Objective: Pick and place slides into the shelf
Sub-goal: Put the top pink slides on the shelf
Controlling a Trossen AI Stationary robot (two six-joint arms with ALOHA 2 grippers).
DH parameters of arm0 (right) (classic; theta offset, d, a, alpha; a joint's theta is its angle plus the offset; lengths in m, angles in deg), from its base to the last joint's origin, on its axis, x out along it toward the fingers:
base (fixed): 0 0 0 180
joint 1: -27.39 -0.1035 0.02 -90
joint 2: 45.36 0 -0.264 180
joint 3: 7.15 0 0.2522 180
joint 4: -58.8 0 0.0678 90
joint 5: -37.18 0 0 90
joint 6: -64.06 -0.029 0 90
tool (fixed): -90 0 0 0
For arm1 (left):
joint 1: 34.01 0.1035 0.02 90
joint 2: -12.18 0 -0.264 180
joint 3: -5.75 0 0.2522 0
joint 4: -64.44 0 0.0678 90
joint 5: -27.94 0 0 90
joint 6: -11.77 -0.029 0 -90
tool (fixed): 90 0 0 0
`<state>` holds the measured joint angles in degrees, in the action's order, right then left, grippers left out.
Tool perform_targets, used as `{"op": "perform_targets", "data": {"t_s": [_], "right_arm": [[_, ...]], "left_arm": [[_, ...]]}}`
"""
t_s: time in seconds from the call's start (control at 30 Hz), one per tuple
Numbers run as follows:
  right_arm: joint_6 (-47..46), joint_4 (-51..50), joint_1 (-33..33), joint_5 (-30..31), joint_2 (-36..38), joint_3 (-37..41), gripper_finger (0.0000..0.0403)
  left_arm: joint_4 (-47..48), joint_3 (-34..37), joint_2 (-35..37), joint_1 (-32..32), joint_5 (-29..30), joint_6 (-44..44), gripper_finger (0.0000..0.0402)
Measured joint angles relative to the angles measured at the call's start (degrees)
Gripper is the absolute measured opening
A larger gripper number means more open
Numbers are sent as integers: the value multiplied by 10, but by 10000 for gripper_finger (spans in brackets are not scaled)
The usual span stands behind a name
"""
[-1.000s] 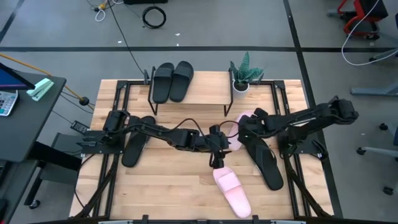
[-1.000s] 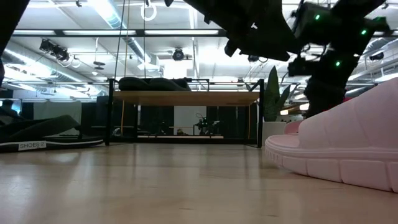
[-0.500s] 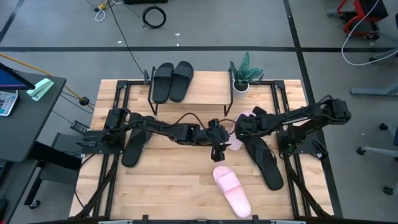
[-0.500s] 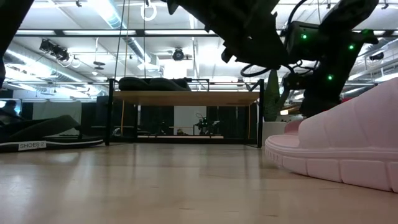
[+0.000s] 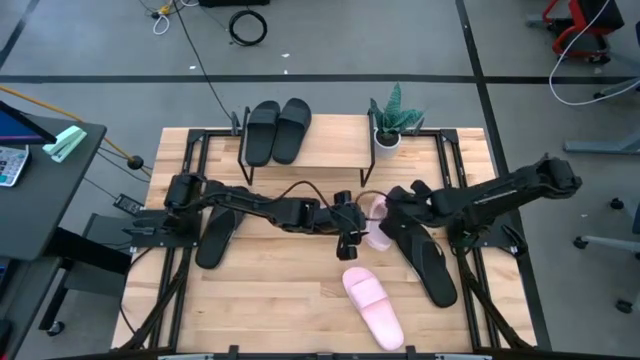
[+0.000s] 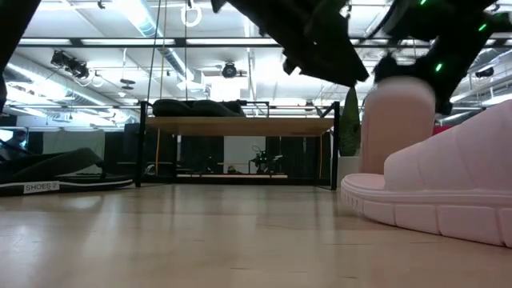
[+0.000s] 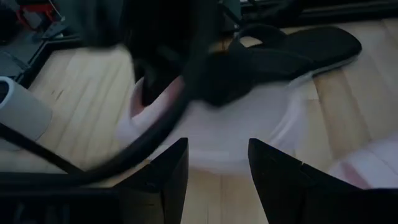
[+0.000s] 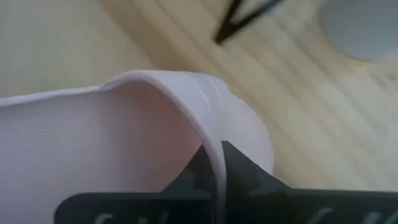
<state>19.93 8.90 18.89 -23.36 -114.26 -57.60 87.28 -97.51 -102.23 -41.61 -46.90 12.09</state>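
Two black slides [image 5: 276, 130] already sit on the shelf [image 5: 330, 142], while in front of it the right claw [image 5: 385, 222] is clamped on a pink slide [image 5: 377, 222], the left claw [image 5: 349, 237] spread beside it; another pink slide [image 5: 372, 305] and two flat black ones wait on the counter [image 5: 270, 290].

Both arms are dark and jointed with black cables, ending in dark flat fingers [image 7: 166, 180].
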Motion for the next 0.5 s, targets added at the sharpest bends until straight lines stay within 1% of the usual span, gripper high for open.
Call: {"op": "perform_targets", "data": {"t_s": [0.13, 0.3, 0.4, 0.5], "right_arm": [[-45, 4, -65, 3, 59, 0, 9], [-47, 57, -129, 66, 114, 0, 9], [-15, 109, -147, 85, 128, 0, 10], [54, 190, -154, 86, 126, 0, 9]], "left_arm": [[49, 0, 34, -9, 0, -16, 172], [115, 0, 101, -17, 8, -60, 172], [148, 0, 151, -16, 47, -75, 172], [185, 0, 205, -14, 102, -77, 172]]}}
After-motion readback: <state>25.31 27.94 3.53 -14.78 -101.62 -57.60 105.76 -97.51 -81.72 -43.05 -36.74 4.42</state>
